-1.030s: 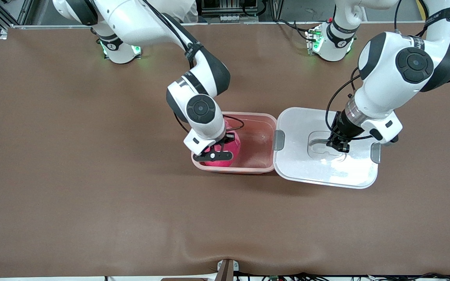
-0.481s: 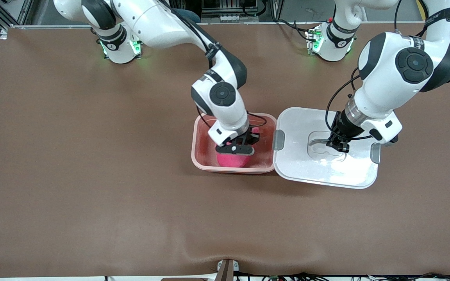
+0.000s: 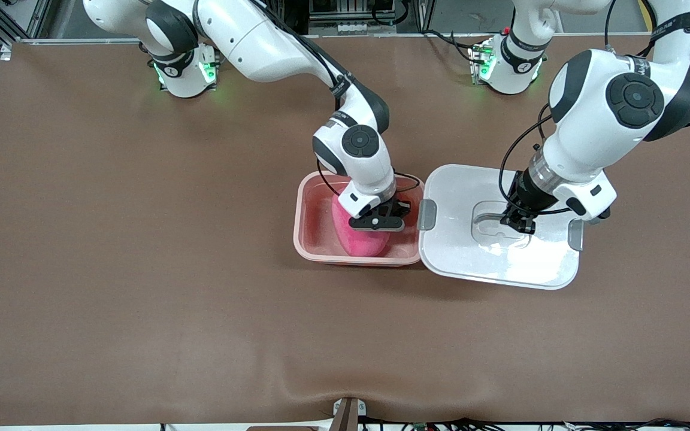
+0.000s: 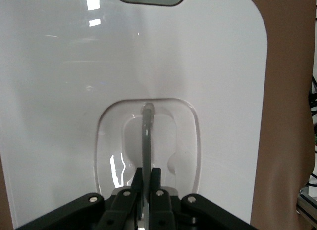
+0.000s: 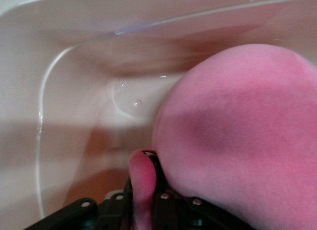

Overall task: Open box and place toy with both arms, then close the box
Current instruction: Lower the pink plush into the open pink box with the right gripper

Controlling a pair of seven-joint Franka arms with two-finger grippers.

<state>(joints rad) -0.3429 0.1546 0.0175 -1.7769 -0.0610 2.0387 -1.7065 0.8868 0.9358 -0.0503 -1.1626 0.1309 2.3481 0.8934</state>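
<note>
The jaws of the right gripper (image 3: 377, 229) are pinched on a fold of the soft pink toy (image 3: 360, 237), stood tall in the open pink box (image 3: 312, 230), while the lid's handle (image 4: 146, 141) is squeezed tight by the left gripper (image 3: 518, 225).

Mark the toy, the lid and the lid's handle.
toy (image 3: 362, 240): front view, its pink body inside the tub.
lid (image 3: 471, 263): front view, flat white top.
handle (image 4: 146, 141): left wrist view, grey bar in the recess.

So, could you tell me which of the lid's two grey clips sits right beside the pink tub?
The grey clip at the lid's right-arm end; the other clip faces away.
</note>
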